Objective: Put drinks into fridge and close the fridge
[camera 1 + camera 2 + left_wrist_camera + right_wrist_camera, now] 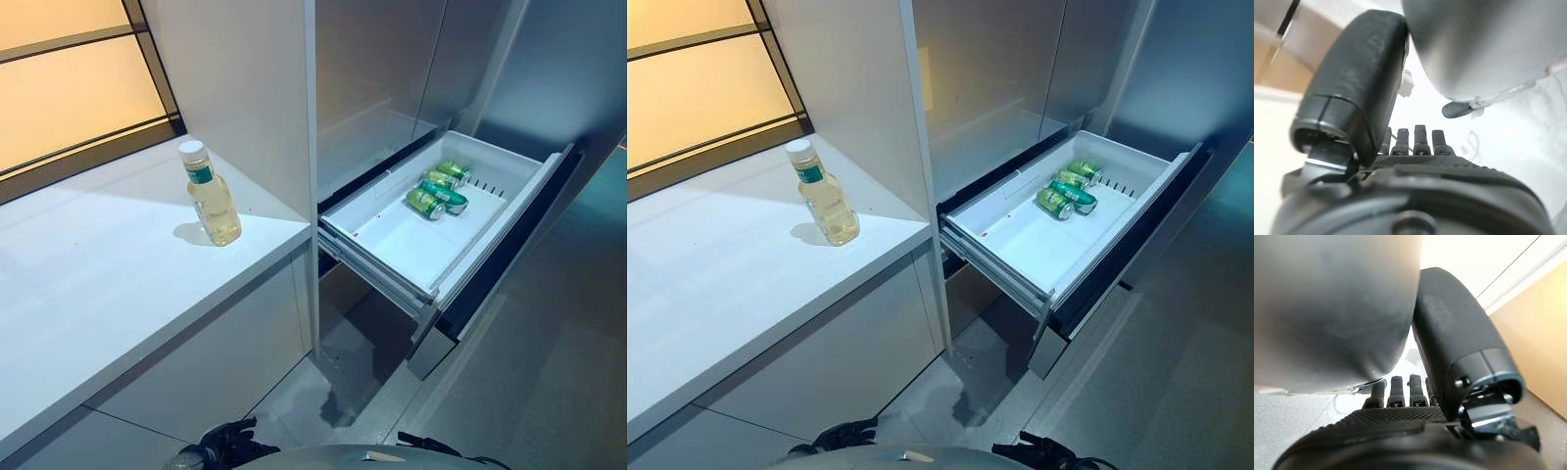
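Note:
A bottle of yellow drink (pixel 210 196) with a white cap and green label stands upright on the white counter (pixel 98 284). To its right the fridge's lower drawer (pixel 416 240) is pulled out, with green cans (pixel 438 188) lying at its far end. My left hand (pixel 227 443) and right hand (pixel 426 446) hang low at the bottom edge, far from the bottle and the drawer. In the left wrist view my left hand (pixel 1415 144) has straight fingers and holds nothing. In the right wrist view my right hand (pixel 1400 391) is the same.
The fridge's grey upper doors (pixel 382 78) are shut above the drawer. A white side panel (pixel 245 88) separates counter and fridge. A window (pixel 69 88) runs behind the counter. The drawer's dark front (pixel 509 255) juts out over the grey floor (pixel 558 392).

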